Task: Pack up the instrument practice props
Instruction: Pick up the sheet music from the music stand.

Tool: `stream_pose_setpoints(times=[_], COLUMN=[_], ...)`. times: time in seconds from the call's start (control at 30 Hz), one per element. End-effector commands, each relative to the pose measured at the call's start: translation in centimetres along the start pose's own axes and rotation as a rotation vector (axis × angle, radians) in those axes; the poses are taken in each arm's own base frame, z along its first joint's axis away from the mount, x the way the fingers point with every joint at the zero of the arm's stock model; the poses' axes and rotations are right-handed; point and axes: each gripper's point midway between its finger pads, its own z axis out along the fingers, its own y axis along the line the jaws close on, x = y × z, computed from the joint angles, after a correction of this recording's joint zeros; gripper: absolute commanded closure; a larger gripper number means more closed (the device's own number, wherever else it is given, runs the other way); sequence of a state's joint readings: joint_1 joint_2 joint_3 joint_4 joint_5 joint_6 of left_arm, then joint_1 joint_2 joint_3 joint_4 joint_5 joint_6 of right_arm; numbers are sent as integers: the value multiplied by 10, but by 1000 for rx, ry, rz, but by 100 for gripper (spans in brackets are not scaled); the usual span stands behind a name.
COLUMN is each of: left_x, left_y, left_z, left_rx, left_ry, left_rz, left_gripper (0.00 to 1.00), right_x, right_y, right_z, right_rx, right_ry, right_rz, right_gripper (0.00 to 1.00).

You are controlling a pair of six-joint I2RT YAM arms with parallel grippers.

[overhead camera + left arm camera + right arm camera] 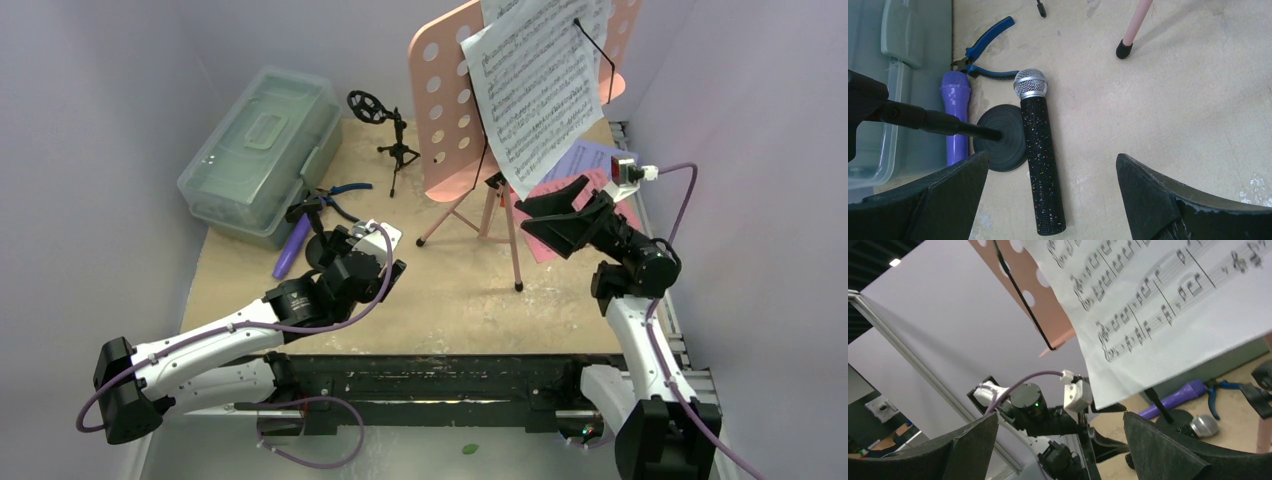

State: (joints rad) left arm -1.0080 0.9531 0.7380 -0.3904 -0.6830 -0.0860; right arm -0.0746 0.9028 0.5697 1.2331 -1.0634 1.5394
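Note:
The pink perforated music rack (450,110) stands on tripod legs at the back centre and holds white sheet music (545,90). Lilac (590,158) and red (540,243) pages lie on the table under my right gripper (552,215). It is open and empty just below the sheet's lower corner (1158,305). My left gripper (1052,165) is open above the black-silver microphone (1040,150), which lies flat between its fingers. The purple microphone (955,115) and a round-based black mic stand (1000,137) lie to its left. A black mic tripod (397,145) stands behind.
The clear greenish case (260,150) sits shut at the back left, close to the purple microphone. Blue-handled pliers (985,55) lie beyond the microphones. A pink rack leg with a black foot (1124,47) stands to the right of them. Walls enclose the table.

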Motion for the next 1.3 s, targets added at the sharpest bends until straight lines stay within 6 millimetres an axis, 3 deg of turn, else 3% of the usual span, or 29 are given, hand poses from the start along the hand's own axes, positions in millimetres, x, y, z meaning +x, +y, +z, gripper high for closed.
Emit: stream_pose_setpoints(times=[0.0,0.23,0.47,0.93,1.07,1.27], left_x=[-5,-6,-6,-4,-4,-3], left_y=[2,3,3,2,2,2], left_z=[-1,-1,-1,1,2,1], left_rx=[1,0,-1,-1,0,0], left_ry=[-19,-19,-18,-11,-10,-10], left_rz=[-24,-25,-25,-22,-22,-21], left_gripper=[2,2,2,2,2,2], right_x=[-31,-51,-57,-77,-76,-76], right_y=[38,17,0,-7,-13,-22], right_z=[9,17,18,27,26,25], right_rx=[-113,-74,-31,-40,-24,3], right_ry=[-97,-146,-174,-222,-230,-238], right_rz=[-97,12,81,116,130,153], right_gripper=[1,1,1,6,17,51])
